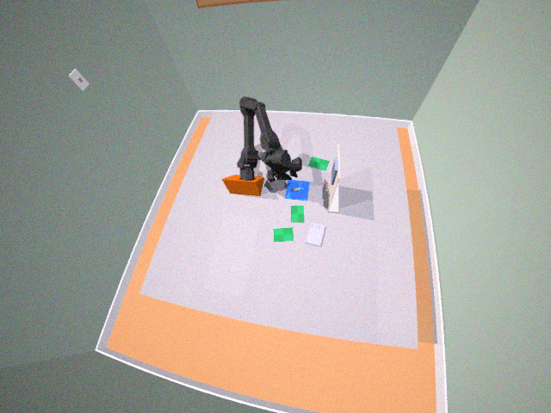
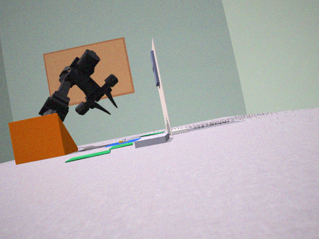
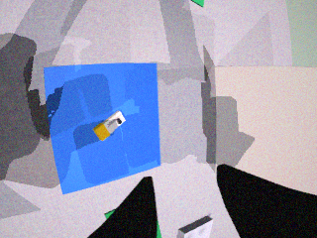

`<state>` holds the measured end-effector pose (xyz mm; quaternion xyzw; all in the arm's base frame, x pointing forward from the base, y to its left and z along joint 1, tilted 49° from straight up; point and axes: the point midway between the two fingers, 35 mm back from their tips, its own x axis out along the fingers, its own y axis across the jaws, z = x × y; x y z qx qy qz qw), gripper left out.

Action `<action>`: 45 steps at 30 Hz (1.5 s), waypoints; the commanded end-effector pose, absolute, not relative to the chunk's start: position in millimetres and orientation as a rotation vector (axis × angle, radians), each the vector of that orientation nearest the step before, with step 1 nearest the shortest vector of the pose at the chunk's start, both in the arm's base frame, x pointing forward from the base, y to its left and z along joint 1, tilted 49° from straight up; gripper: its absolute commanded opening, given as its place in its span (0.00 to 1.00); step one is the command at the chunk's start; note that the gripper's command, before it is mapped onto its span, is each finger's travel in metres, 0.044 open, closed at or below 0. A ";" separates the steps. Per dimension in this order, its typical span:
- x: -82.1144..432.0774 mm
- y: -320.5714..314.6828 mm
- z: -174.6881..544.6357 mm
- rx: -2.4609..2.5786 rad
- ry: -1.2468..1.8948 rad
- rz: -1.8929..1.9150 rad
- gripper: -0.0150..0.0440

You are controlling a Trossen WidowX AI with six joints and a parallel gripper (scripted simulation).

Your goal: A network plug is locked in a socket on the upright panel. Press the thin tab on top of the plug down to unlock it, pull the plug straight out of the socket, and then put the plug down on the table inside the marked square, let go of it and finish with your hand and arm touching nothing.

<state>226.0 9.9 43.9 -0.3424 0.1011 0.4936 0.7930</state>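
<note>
The plug, yellow at one end and pale at the other, lies on the table inside the blue marked square, near its middle and turned at an angle. The upright panel stands to the right, with the blue-grey socket block on its face; no plug shows in it, though the opening is not visible. My gripper is open and empty, in the air above the table, touching neither plug nor panel.
Green flat pieces lie around the square. A low white box lies in front of the panel's near end. An orange block stands by the arm's base.
</note>
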 end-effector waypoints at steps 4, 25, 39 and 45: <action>230.9 -4.1 52.5 -0.745 0.224 1.059 0.52; 235.5 -48.6 93.1 -0.751 0.220 1.055 0.52; 233.3 -67.5 115.4 -0.749 0.206 1.051 0.65; 233.3 -67.5 115.4 -0.749 0.206 1.051 0.92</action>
